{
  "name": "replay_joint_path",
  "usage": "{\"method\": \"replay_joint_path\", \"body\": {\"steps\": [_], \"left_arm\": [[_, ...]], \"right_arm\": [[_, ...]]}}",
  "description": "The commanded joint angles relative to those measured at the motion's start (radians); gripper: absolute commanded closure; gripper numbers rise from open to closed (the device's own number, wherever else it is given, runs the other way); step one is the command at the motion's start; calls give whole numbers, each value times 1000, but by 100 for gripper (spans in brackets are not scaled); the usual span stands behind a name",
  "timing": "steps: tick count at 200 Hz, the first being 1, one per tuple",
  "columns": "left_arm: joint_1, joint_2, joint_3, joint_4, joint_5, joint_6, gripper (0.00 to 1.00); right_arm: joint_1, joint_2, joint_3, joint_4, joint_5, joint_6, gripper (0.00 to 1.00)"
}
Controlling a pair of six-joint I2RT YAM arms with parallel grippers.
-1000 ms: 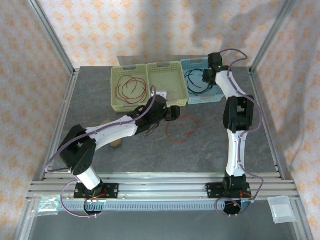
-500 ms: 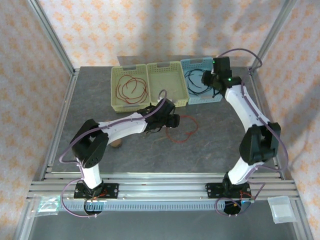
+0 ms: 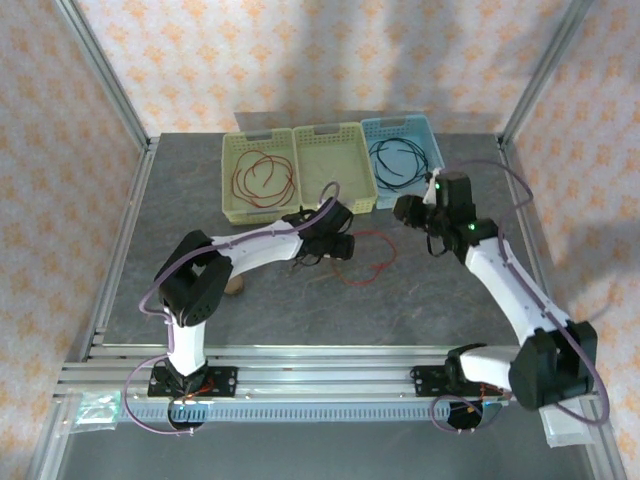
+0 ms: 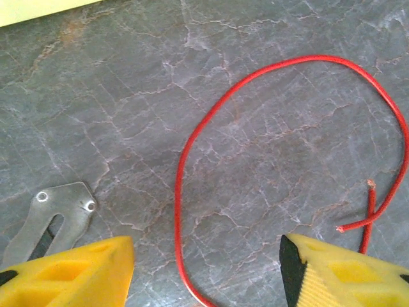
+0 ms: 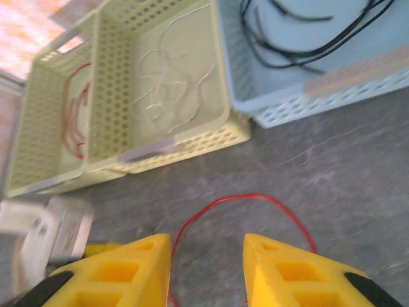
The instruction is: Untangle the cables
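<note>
Left wrist: left end effector point(image 4: 204, 256) wide open, empty, above red cable point(image 4: 178, 204).
Right wrist: right end effector point(image 5: 206, 251) half open, empty.
Handling: thin, light, limp; probably best to pinch the loop's side.

I count three baskets: yellow basket point(image 3: 226, 185), second yellow basket point(image 3: 325, 130), blue basket point(image 3: 400, 122). Cables, four lots: loose red loop point(image 4: 181, 185), red bundle point(image 3: 262, 180), whitish bundle point(image 5: 167, 83), black bundle point(image 3: 398, 160). Strands per bundle unclear.

A loose red cable point(image 3: 366, 263) lies mid-tabletop point(image 3: 180, 205), the left gripper point(image 3: 345, 244) at its left end. At the far edge, a yellow basket point(image 3: 228, 185) holds red cables point(image 3: 262, 178), a blue basket point(image 3: 398, 124) black cables point(image 3: 400, 160).
</note>
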Motion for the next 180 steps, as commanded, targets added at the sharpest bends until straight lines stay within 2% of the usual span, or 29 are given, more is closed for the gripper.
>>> {"method": "replay_joint_path", "body": {"steps": [1, 19, 116, 161, 180], "left_arm": [[19, 55, 40, -41, 25, 33, 37], [27, 87, 68, -54, 32, 47, 41], [36, 174, 160, -114, 50, 83, 54], [34, 191, 175, -131, 41, 87, 65], [33, 200, 181, -141, 32, 92, 66]], "right_arm": [[4, -80, -100, 98, -114, 63, 60], [5, -123, -154, 118, -121, 75, 57], [4, -154, -169, 99, -59, 64, 57], [4, -175, -176, 115, -76, 67, 57], [5, -189, -188, 143, -110, 67, 57]]}}
